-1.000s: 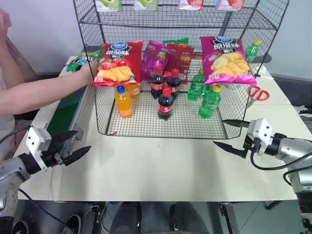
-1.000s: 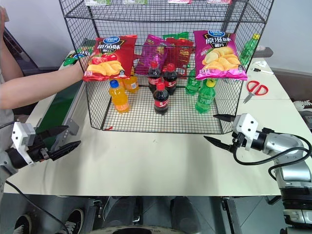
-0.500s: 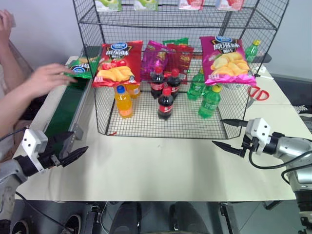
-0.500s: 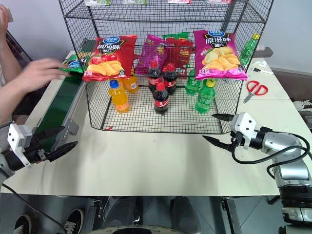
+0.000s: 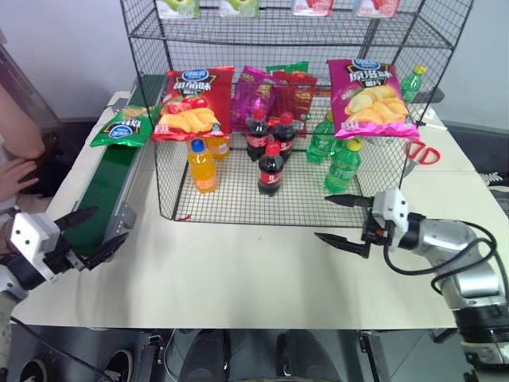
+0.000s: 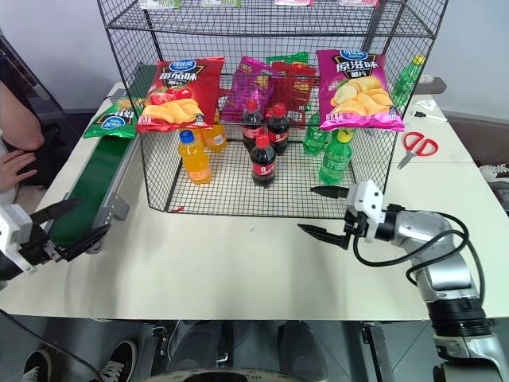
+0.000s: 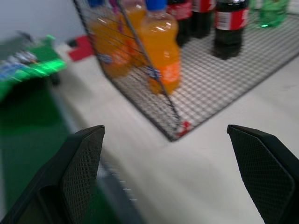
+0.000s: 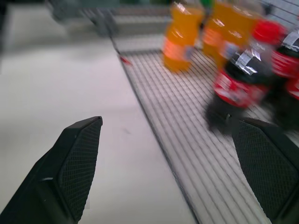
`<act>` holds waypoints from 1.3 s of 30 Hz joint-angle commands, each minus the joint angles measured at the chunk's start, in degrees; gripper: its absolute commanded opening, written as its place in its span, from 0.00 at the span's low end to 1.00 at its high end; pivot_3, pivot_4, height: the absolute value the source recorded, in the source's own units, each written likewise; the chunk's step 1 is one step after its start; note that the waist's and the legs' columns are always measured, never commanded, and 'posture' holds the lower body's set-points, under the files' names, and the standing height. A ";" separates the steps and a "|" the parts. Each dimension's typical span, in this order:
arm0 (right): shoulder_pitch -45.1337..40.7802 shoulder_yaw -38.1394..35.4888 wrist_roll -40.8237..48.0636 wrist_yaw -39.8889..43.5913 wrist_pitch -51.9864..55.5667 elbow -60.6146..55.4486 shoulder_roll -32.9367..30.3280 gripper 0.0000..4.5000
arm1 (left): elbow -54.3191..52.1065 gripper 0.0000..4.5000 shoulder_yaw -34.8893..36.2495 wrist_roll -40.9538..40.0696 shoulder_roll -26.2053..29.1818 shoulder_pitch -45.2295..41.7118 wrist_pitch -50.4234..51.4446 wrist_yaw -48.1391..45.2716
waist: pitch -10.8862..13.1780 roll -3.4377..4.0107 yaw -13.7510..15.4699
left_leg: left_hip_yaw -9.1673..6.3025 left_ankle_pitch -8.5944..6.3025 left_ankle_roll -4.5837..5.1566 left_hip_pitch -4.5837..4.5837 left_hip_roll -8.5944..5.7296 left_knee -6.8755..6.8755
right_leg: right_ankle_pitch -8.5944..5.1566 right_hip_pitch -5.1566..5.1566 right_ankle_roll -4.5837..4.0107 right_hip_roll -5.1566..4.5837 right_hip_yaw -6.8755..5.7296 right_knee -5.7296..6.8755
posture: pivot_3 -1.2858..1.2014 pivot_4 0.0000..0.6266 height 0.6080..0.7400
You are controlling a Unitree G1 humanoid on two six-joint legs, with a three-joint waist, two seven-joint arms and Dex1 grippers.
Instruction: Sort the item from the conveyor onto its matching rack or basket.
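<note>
the green chip bag (image 5: 121, 130) lies flat on the far end of the conveyor (image 5: 103, 191), well away from both my claws. it sits there because the belt is how it gets down to me, so i think my job now is to wait and be ready. my left claw (image 5: 89, 231) hangs just over the near end of the belt with its two fingers wide apart and nothing in them, like an open mouth ready to bite. my right claw (image 5: 343, 219) is wide apart too and empty, well above the table (image 5: 238, 270) near the front of the big black rack (image 5: 270, 119). the bag goes in that rack, where a red chip bag (image 5: 192, 102) and a pink one (image 5: 371, 99) already hang.
</note>
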 commanded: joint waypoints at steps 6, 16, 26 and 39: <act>-4.36 5.83 -0.05 0.53 3.25 -3.17 4.27 0.99 | 0.01 1.00 5.89 9.69 0.86 5.46 -12.28 5.55 | -0.01 -0.02 -0.27 | 0.01 0.00 -0.01 -0.06 0.01 -0.16 | -0.02 -0.11 -0.05 0.00 0.00 -0.11 | 0.52 0.24 0.99; -8.12 8.50 -1.48 3.01 0.99 0.04 7.28 0.99 | 5.89 1.00 10.16 27.98 3.36 11.29 -29.08 17.45 | -0.02 -0.03 -0.21 | 0.04 -0.01 -0.02 -0.09 0.00 -0.24 | -0.03 -0.14 -0.08 -0.02 0.00 -0.18 | 0.52 0.24 0.99; -8.20 10.09 -1.73 6.71 1.77 -0.62 6.77 0.99 | 9.61 1.00 7.04 32.07 4.50 13.01 -33.55 22.18 | -0.02 -0.03 -0.97 | 0.04 -0.01 -0.03 -0.11 0.01 -0.27 | -0.03 -0.17 -0.10 -0.05 -0.02 -0.18 | 0.52 0.24 0.99; -7.42 9.78 -2.57 4.54 0.87 -1.29 7.58 0.99 | 14.01 1.00 3.15 32.71 8.00 9.33 -34.42 23.68 | -0.02 -0.04 -1.50 | 0.05 -0.01 -0.03 -0.13 0.01 -0.30 | -0.02 -0.22 -0.10 -0.05 -0.02 -0.17 | 0.52 0.24 0.99</act>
